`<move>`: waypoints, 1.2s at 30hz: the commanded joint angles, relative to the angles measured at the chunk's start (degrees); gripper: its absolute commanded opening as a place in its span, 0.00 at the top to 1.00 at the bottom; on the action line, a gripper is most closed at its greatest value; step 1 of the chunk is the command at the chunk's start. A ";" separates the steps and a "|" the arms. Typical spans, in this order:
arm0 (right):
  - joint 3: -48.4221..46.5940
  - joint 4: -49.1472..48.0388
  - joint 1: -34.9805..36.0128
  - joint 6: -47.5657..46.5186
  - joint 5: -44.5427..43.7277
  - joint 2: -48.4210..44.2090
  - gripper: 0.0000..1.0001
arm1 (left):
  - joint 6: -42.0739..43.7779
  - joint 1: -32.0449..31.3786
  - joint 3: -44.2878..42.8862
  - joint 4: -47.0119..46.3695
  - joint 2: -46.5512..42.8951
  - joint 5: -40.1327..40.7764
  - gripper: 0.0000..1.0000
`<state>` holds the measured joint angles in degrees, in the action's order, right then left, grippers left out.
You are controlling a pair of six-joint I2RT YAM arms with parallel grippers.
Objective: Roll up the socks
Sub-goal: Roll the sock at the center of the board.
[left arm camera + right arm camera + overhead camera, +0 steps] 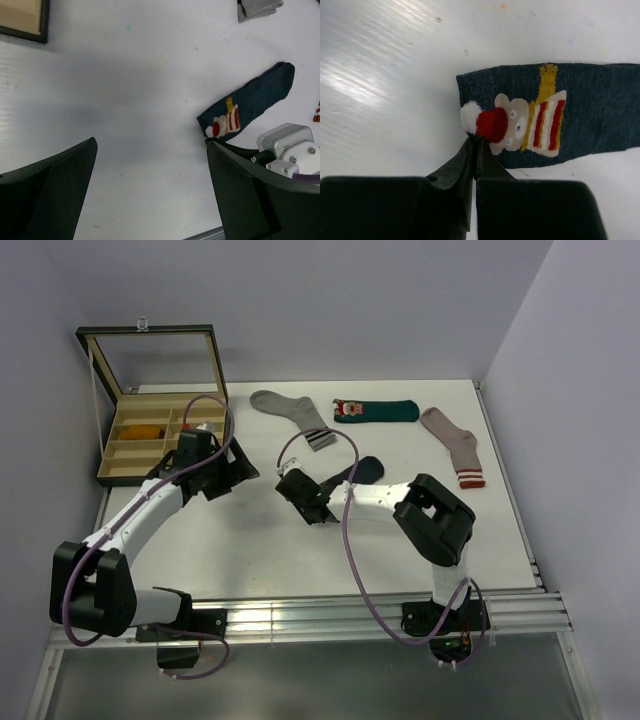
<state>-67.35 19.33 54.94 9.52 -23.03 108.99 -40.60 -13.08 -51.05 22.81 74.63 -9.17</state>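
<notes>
- Right claw [475, 144]: closed tight, pinching the cuff corner of the navy sock [592, 107].
- Navy sock: lying flat, mid-table [390, 65].
- Left claw [151, 145]: wide apart, holding nothing.

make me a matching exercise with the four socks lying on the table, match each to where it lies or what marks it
Things:
1. navy sock
2. dark teal sock
3. grey sock
4. pinkish-beige sock

Places and marks:
a. farthest right of the four, red-striped cuff toward the near side
b. cuff end pinched at the tips of the shut right gripper
c. lies sideways at the back, between two other socks
d. farthest left of the four, dark-striped cuff

Pairs: 1-b, 2-c, 3-d, 4-a
</notes>
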 commanded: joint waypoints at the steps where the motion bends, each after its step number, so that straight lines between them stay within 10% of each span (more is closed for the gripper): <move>1: -0.59 -2.01 -0.44 2.87 12.10 -0.44 1.00 | -3.08 -2.82 0.42 -3.12 1.65 1.17 0.02; 19: 9.07 -23.60 -19.95 23.24 59.92 0.87 1.00 | -13.89 -13.37 5.34 -12.25 8.25 4.34 0.06; 30: 12.69 -33.22 -26.72 33.46 70.75 6.59 0.98 | -16.44 -15.13 5.17 -17.36 14.75 2.67 0.14; 36: 11.89 -32.43 -27.60 34.60 71.02 7.82 0.97 | -16.53 -16.27 6.66 -17.18 15.37 3.54 0.35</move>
<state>-55.48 -12.71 27.90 42.65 47.33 115.31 -56.82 -28.62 -44.99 7.66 90.06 -5.96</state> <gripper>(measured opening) 0.032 0.677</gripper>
